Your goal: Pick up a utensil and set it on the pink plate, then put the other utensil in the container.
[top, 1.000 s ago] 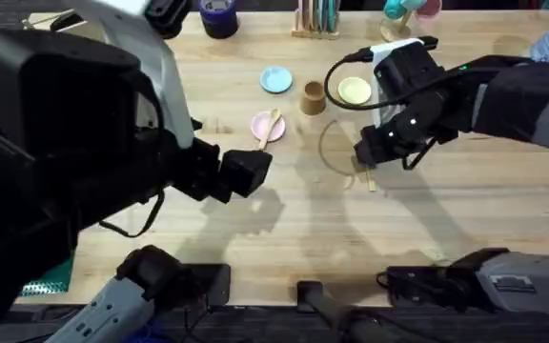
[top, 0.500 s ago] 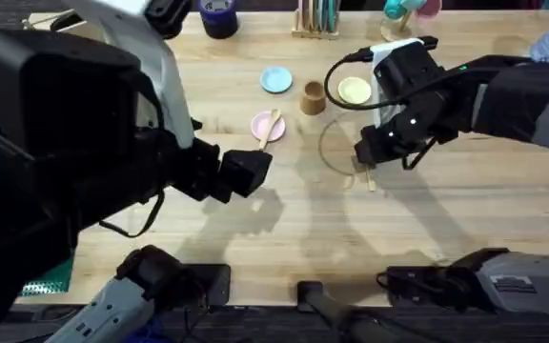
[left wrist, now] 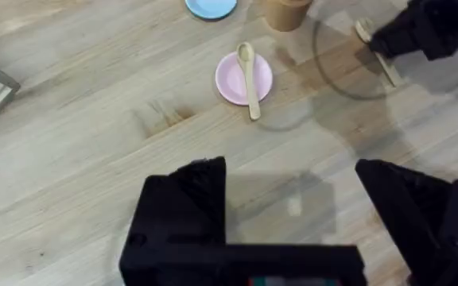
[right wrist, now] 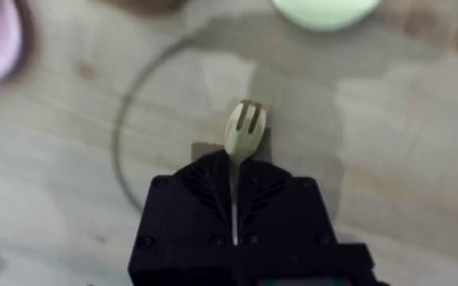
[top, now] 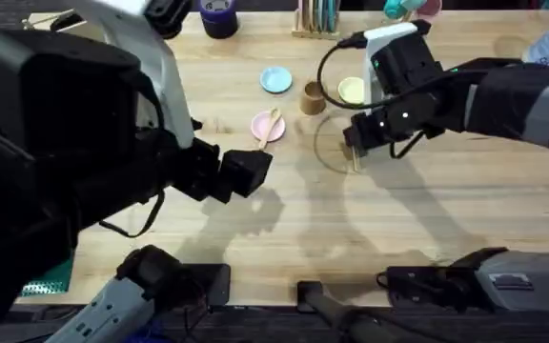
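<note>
The wooden spoon (top: 273, 125) lies across the pink plate (top: 258, 124), its handle jutting past the rim; the left wrist view shows the same spoon (left wrist: 248, 67) on the plate (left wrist: 230, 79). My right gripper (top: 355, 143) is shut on the wooden fork (top: 355, 158), held above the table just right of the brown cup (top: 313, 97). In the right wrist view the fork's tines (right wrist: 246, 127) stick out past the closed gripper (right wrist: 233, 187). My left gripper (top: 246, 173) hovers open and empty nearer the front, its fingers (left wrist: 185, 206) spread wide.
A light blue plate (top: 275, 79) and a pale yellow-green plate (top: 353, 90) flank the cup. A dark blue tub (top: 218, 16) and a utensil rack (top: 315, 19) stand at the far edge. A faint ring mark (top: 324, 148) shows on the wood.
My right gripper has moved level toward the far left with the fork, closer to the brown cup. The left arm has not moved.
</note>
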